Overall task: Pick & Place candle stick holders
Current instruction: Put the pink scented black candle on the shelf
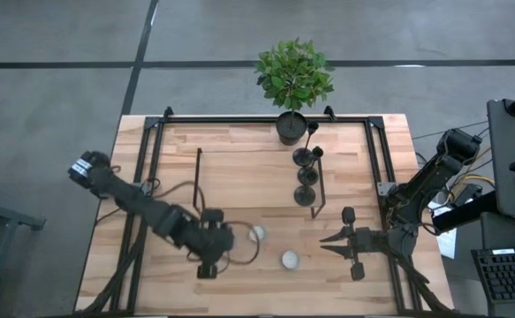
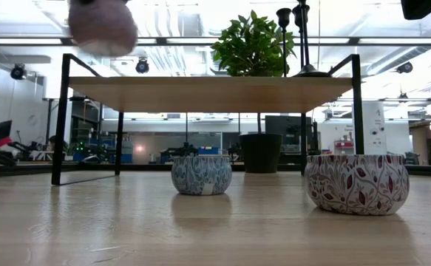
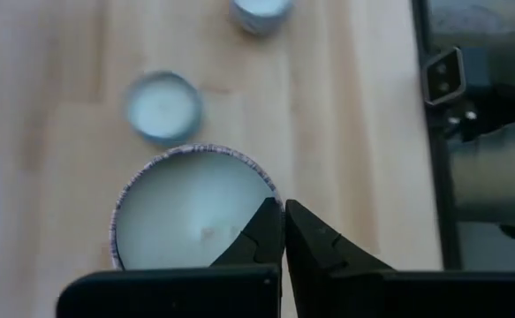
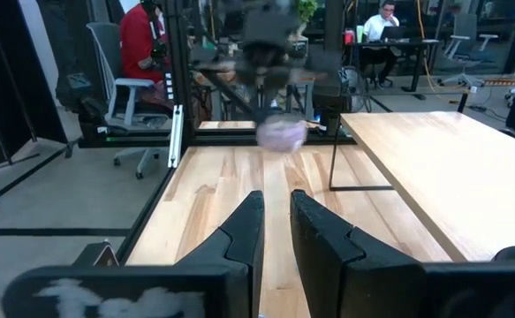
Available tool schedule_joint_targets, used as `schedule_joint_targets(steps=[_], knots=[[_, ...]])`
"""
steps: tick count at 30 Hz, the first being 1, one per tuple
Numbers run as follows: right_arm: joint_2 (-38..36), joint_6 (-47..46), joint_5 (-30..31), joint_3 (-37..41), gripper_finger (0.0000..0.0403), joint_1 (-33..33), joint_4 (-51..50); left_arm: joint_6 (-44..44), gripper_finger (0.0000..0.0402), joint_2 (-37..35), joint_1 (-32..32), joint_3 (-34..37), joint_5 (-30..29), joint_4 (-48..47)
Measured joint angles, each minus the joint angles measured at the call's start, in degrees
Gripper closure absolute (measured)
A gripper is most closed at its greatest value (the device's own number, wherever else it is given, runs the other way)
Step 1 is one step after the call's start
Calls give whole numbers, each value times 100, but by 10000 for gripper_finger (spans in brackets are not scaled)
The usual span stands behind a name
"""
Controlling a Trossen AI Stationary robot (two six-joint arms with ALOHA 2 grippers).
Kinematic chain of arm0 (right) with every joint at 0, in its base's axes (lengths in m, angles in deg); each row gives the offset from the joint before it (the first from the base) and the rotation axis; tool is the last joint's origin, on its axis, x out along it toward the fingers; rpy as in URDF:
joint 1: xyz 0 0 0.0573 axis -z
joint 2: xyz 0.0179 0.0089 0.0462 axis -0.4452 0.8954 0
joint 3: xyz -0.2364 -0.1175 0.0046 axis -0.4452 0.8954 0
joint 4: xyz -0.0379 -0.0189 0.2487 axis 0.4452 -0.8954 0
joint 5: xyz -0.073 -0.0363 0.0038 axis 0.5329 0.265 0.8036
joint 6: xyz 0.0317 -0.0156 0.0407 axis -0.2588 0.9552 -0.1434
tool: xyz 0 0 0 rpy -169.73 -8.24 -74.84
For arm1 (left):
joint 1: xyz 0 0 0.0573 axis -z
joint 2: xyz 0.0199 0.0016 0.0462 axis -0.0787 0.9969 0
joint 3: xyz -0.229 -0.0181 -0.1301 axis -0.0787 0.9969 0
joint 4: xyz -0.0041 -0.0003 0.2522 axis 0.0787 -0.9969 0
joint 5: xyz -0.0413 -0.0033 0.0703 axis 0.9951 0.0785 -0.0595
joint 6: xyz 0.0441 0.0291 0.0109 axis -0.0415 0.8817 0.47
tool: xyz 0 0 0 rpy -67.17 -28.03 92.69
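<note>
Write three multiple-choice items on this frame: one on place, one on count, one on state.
1. Where do the candle stick holders stand?
A. In a line leading from the plant pot
B. Beside the right arm's base
C. Stacked under the left arm

2. How many candle tins rest on the tabletop?
A. None
B. Two
C. Five

3. What is the left pincer doing?
A. Open and empty
B. Shut on a holder
C. Shut on a candle tin's rim

Answers:
1 A: the candle stick holders line up from the plant pot.
2 B: two candle tins sit there.
3 C: the left pincer pinches a candle tin.
</note>
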Motion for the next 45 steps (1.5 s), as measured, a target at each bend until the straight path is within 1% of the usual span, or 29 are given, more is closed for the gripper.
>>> schedule_joint_targets(steps=[7, 10, 12, 15, 18, 25, 27, 30, 34, 41, 45], knots=[[0, -7, 0, 0, 351, 0, 2, 1221, 401, -10, -1034, -1120, 47, -1213], [0, -13, -2, 0, 351, 0, 2, 1587, 401, -43, -1539, -1366, 65, -1521], [0, -18, -2, 0, 351, 0, 2, 1825, 401, -80, -1907, -1420, 192, -1586], [0, -2, -2, 0, 351, 0, 2, 2120, 401, -161, -2479, -1384, 517, -1621], [0, -17, -7, 0, 351, 0, 2, 2367, 401, -270, -3081, -1203, 920, -1601], [0, -4, -9, 0, 351, 0, 2, 2595, 401, -650, -4360, -379, 1869, -1013], [0, -2, -9, 0, 351, 0, 2, 2595, 401, -741, -4646, -115, 1999, -861], [0, -2, -9, 0, 351, 0, 2, 2597, 401, -877, -4907, 259, 2069, -762], [0, 1, -7, 0, 351, 0, 2, 2656, 401, -1030, -5030, 603, 2077, -639], [0, 21, 4, 0, 351, 1, 2, 2630, 401, -1110, -5068, 676, 2020, -625], [0, 22, 4, 0, 351, 0, 2, 2569, 391, -1105, -5068, 686, 2020, -617]])
